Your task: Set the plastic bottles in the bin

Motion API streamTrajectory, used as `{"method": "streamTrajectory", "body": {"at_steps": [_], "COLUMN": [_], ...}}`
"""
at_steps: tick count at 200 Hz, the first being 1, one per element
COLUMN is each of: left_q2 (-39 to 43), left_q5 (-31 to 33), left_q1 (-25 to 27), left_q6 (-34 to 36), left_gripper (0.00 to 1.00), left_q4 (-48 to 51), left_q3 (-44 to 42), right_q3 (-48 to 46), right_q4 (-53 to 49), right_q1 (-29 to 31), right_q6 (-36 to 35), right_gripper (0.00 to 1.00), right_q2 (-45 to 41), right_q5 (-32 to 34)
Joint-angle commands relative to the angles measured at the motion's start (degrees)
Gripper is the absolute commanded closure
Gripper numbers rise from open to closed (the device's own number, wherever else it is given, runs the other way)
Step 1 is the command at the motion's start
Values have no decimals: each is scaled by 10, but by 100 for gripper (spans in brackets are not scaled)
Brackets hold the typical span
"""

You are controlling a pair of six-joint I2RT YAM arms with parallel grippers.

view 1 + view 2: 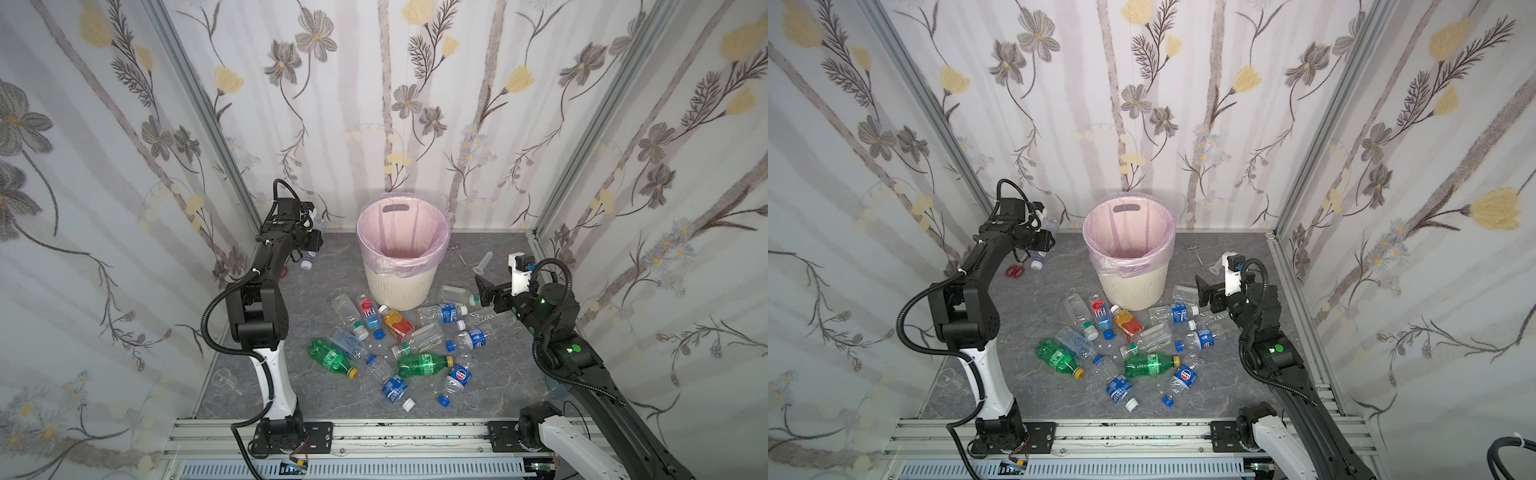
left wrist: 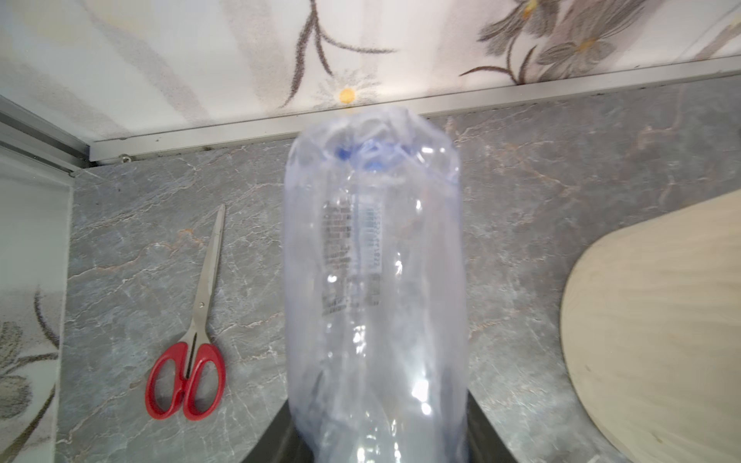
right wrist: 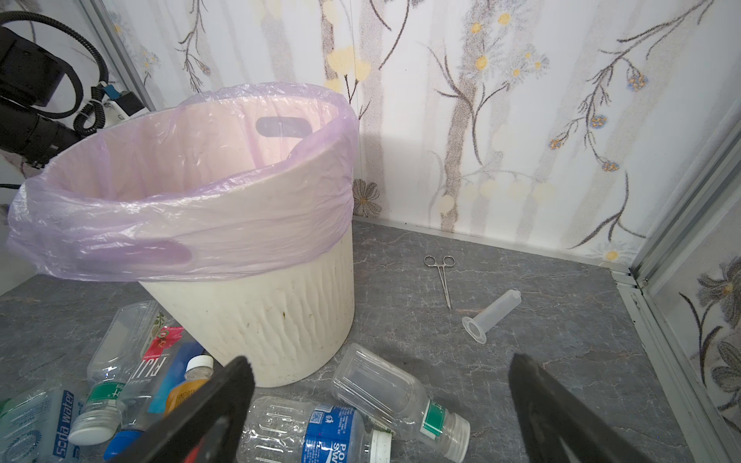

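Flowered walls (image 1: 415, 62) ring the grey counter (image 1: 478, 386). Left end effector (image 1: 311, 245) grips a clear bottle (image 2: 373, 280) beside the bin (image 1: 399, 286); next, lift it over the bin and release. Right end effector (image 3: 381, 362) stands open.

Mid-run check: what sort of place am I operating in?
Probably a robot test cell, not a real room: floral-print panels set in aluminium framing, the left arm and right arm mounted on a base rail, and a bin staged on a marble-look tabletop.
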State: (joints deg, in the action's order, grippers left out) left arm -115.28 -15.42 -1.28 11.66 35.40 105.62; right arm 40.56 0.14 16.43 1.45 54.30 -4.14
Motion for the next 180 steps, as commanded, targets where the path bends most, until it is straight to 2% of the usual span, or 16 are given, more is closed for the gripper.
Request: {"method": "streamTrajectory", "body": {"at_steps": [1,38,66,143,180], "left_q2": [37,94,128,162,164], "left_q5": [-41,-48,-105,-223,-228], "left_q1": [8,23,31,85,118], "left_q6": [-27,-56,-81,-154,-180], "left_gripper": [55,55,53,51,50], "left_q4": [-2,-2,-2,-5,-7], "left_q3": [-21,-29,-19,49,86], "right_q3": [-3,-1,-4,-6,-8], "right_q4": [18,17,18,19,20], "right_q1": [1,0,1,1,2], "right_q6": [1,3,3,6,7], "right_gripper": [0,0,0,0,0], "right_q2": [1,2,0,-2,-4], "right_q5": [0,-3,-3,-6,-7]}}
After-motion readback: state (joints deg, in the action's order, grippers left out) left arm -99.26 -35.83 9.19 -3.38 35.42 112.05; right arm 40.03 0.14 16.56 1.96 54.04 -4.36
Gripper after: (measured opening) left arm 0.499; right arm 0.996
